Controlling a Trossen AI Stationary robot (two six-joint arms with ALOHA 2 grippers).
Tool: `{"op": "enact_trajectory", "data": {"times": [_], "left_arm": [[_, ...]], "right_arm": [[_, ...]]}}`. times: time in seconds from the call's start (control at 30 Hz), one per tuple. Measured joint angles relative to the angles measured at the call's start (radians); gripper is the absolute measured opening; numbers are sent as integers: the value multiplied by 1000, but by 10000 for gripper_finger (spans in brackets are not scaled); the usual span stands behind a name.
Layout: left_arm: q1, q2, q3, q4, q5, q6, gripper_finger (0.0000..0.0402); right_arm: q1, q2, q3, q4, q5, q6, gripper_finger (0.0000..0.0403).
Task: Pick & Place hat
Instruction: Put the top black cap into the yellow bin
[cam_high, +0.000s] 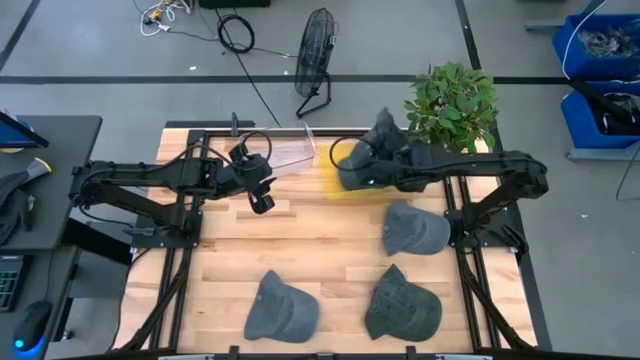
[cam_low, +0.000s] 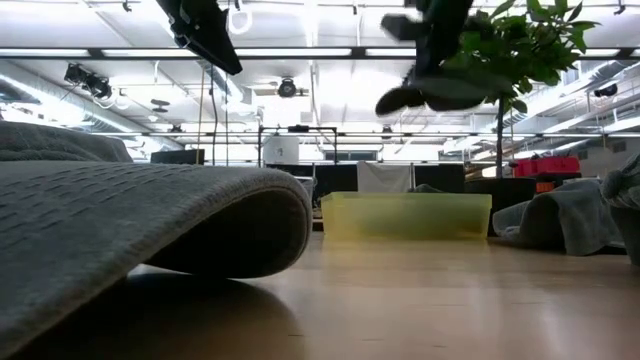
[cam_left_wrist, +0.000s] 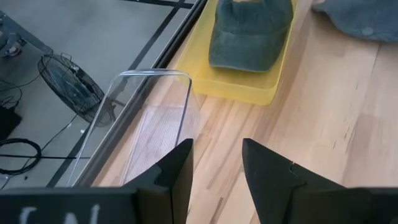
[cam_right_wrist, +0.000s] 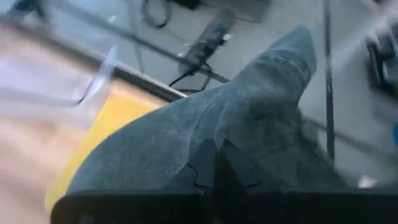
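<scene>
You are working at a table (cam_high: 300, 225) carrying three loose hats at 4 (cam_high: 415, 228), 5 (cam_high: 402, 305) and 7 o'clock (cam_high: 282, 306). At 12 o'clock the right gripper (cam_high: 362, 170) is holding a hat (cam_right_wrist: 205, 134) above the yellow bin (cam_low: 405, 215), fingers pinched shut on the fabric, probably for release into it. At 10 o'clock the left gripper (cam_left_wrist: 214, 168) is waiting, fingers slightly apart and empty, beside a clear tray (cam_left_wrist: 146, 121). A plant (cam_high: 452, 100) is crowding the bin's far side.
</scene>
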Motion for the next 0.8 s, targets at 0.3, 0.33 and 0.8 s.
{"op": "enact_trajectory", "data": {"times": [0.3,0.33,0.8], "left_arm": [[0,0,0,2,0,0,142],[0,0,0,2,0,0,142],[2,1,0,-3,0,1,142]], "right_arm": [[-111,63,-352,730,16,134,10],[-121,70,-373,781,18,139,11],[-172,174,-422,752,-20,381,11]]}}
